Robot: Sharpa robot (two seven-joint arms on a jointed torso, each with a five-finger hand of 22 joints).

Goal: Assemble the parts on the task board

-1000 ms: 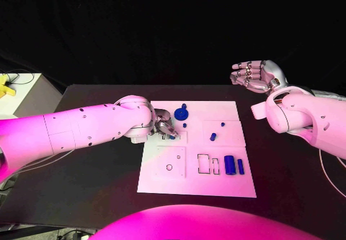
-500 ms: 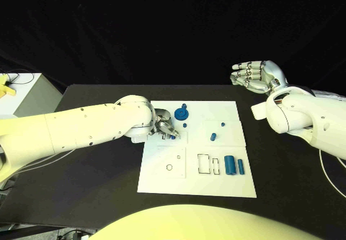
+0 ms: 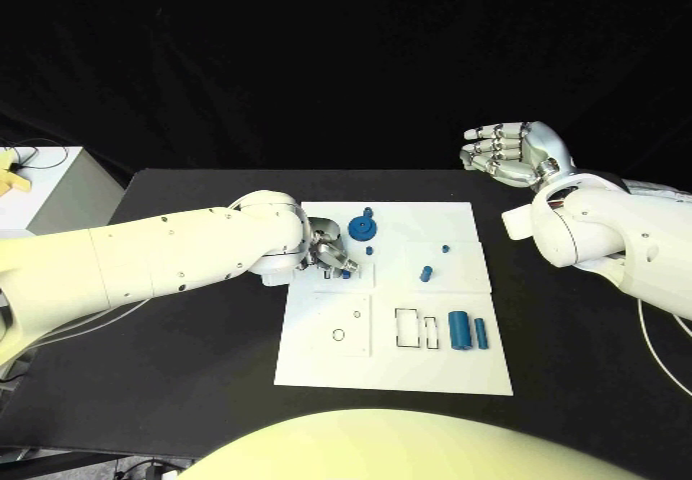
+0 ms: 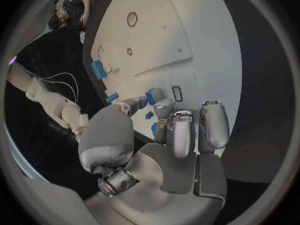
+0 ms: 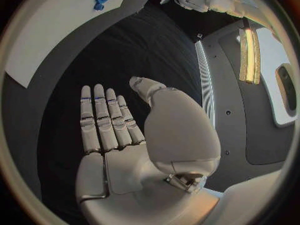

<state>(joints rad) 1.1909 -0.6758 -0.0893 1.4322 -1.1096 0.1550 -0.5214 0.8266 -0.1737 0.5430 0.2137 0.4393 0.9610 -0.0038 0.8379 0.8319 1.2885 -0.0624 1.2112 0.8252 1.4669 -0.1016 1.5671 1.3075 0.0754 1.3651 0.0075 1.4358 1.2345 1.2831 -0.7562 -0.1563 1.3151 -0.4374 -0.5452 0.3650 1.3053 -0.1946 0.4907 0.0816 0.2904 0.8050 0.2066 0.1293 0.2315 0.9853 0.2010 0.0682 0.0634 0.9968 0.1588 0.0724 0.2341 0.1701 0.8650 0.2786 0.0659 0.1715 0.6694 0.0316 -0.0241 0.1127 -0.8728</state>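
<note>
Left hand (image 3: 326, 252) pinches a small blue part (image 4: 152, 96) over the task board (image 3: 447, 375) (right hand (image 3: 508, 152) spread, empty).

Black table (image 3: 173, 350); white task board (image 3: 433, 372) flat at centre, small blue parts (image 3: 460, 329) on it.

Blue parts (image 3: 460, 329) — scattered on white task board (image 3: 447, 375)

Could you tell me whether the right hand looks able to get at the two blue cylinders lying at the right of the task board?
Probably yes. The right hand is open and raised beyond the task board, and nothing covers the two blue cylinders; the left hand works at the board's other side.
</note>
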